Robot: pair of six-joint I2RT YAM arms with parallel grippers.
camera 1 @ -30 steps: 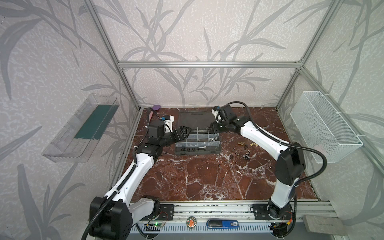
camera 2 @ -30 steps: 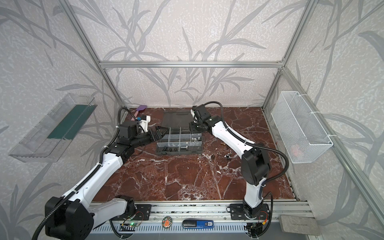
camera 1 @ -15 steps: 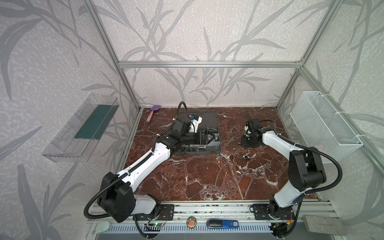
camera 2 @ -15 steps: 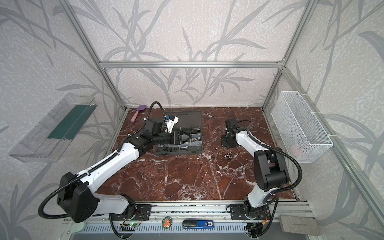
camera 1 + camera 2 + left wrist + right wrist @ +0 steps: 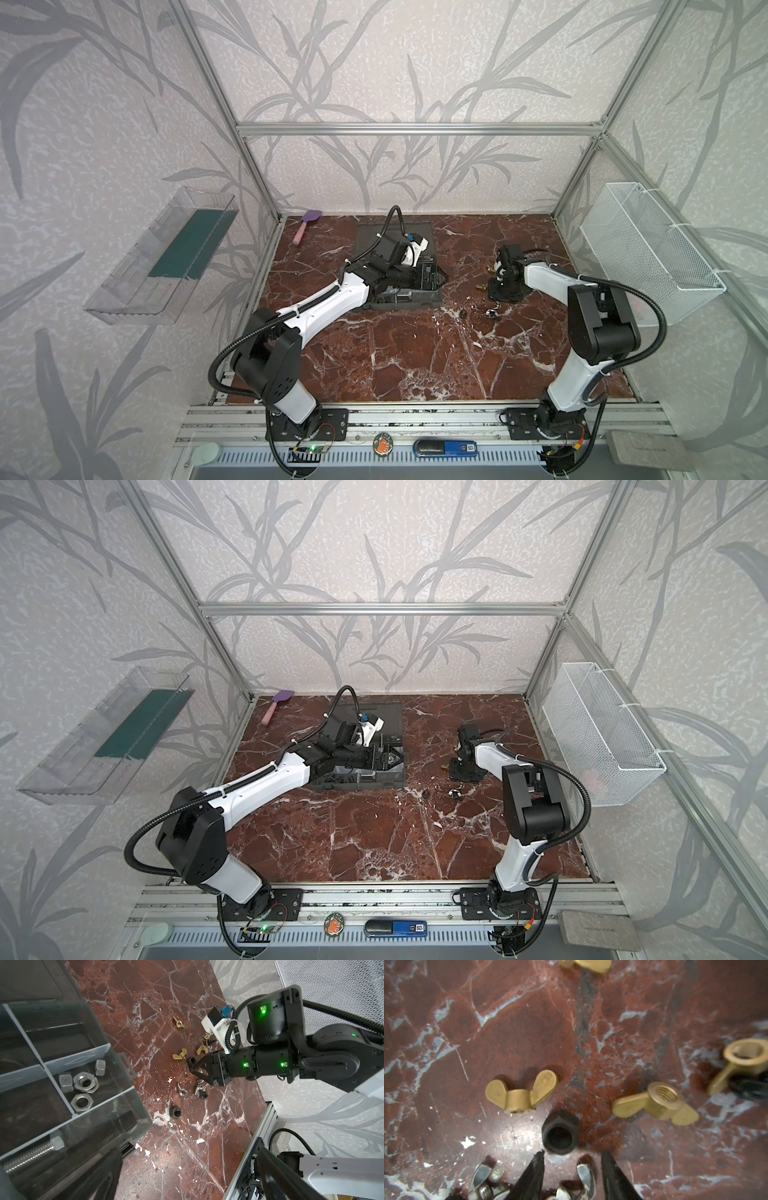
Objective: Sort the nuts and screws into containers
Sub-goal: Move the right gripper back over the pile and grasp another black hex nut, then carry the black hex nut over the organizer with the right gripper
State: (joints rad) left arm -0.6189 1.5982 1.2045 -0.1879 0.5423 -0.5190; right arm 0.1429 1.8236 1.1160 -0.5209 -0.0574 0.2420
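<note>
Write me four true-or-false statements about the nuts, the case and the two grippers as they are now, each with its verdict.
1. The right gripper holds a screw. False: its jaws stand apart and empty, tips just short of a black nut.
2. Silver hex nuts lie in a compartment of the grey case. True.
3. All the brass wing nuts are in the case. False: several lie on the table.
4. The left gripper is open above the case. True.

The tabletop (image 5: 415,353) was red-brown marble, veined white; brass wing nuts (image 5: 521,1093) shone golden (silver wing nuts (image 5: 182,1091) looked pale grey); some nuts were black; the organizer case (image 5: 108,1124) was smoky, translucent grey.
</note>
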